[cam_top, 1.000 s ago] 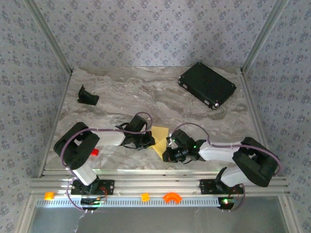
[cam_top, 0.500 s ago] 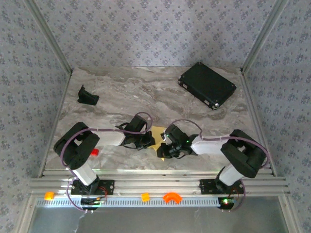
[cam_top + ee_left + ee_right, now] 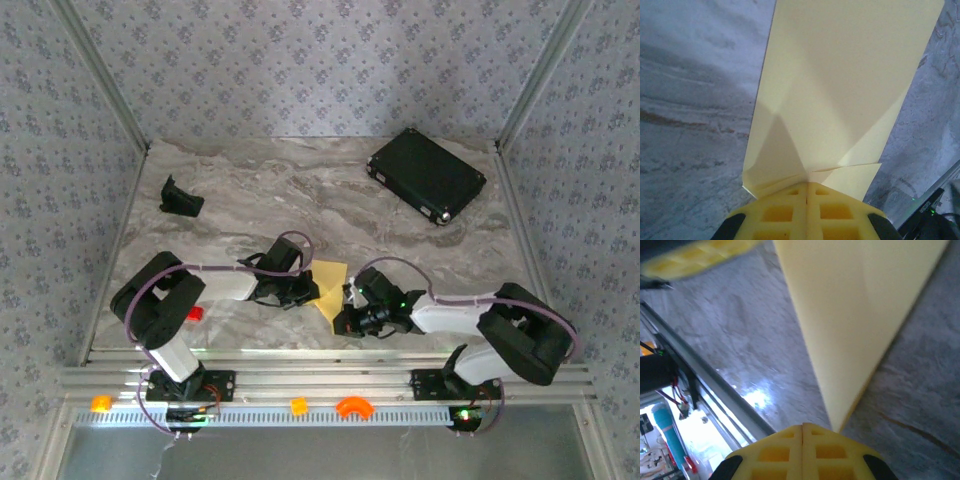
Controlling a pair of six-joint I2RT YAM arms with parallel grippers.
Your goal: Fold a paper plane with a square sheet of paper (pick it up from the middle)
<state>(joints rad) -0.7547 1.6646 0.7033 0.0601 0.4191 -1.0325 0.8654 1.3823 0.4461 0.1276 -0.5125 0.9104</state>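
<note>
Paper plane (image 3: 328,285) lies lengthwise far-to-near, its tip nearest.

Table: a grey-veined marble top (image 3: 300,190) lay under everything.
Case: a black rectangular case (image 3: 427,176) sat at the far right of the table, turned at an angle, well apart from the other items.
Bracket: a small black angled piece (image 3: 181,198) rested near the far left edge.
Red block: a small red block (image 3: 195,313) lay on the near left of the table.
Rail: an aluminium rail (image 3: 320,378) ran along the near edge.
Orange pieces: a left piece (image 3: 101,403), a middle piece (image 3: 298,405) and a curved piece (image 3: 352,406) sat spaced along the rail's front.
Walls: patterned grey wallpaper (image 3: 320,60) closed in three sides.
</note>
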